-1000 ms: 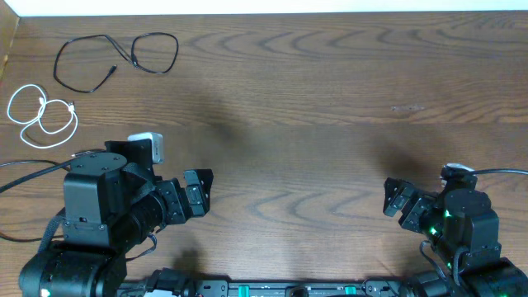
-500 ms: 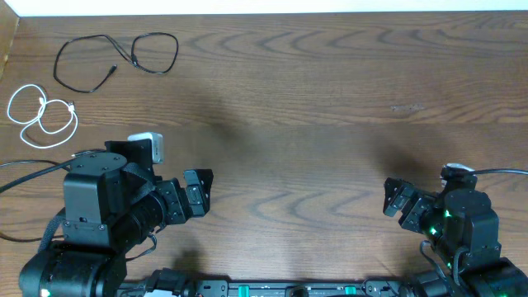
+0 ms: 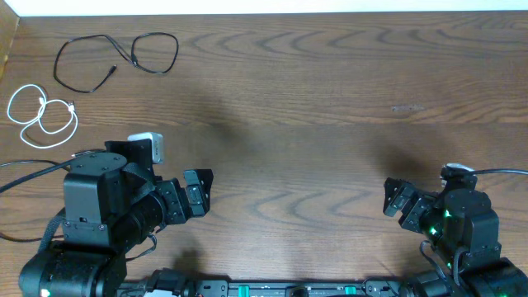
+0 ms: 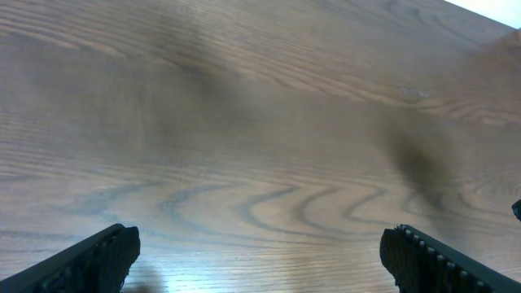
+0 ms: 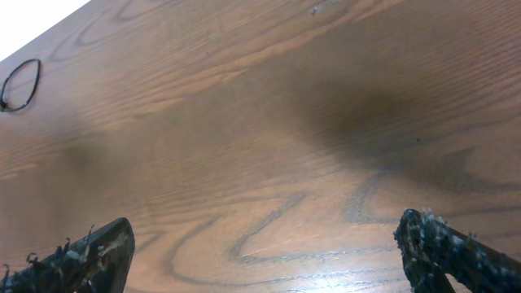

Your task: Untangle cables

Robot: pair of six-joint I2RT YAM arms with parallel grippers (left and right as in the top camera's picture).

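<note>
Left gripper (image 3: 200, 194) and right gripper (image 3: 393, 200): both empty, fingers spread wide, pointing at each other over the wooden table (image 3: 313, 124). 1 white cable (image 3: 40, 118), coiled, far-left of the left gripper. Black cable (image 3: 124, 54) just beyond it: 2 loops, can't tell if one cord or two. Both well apart from the right gripper.
</note>
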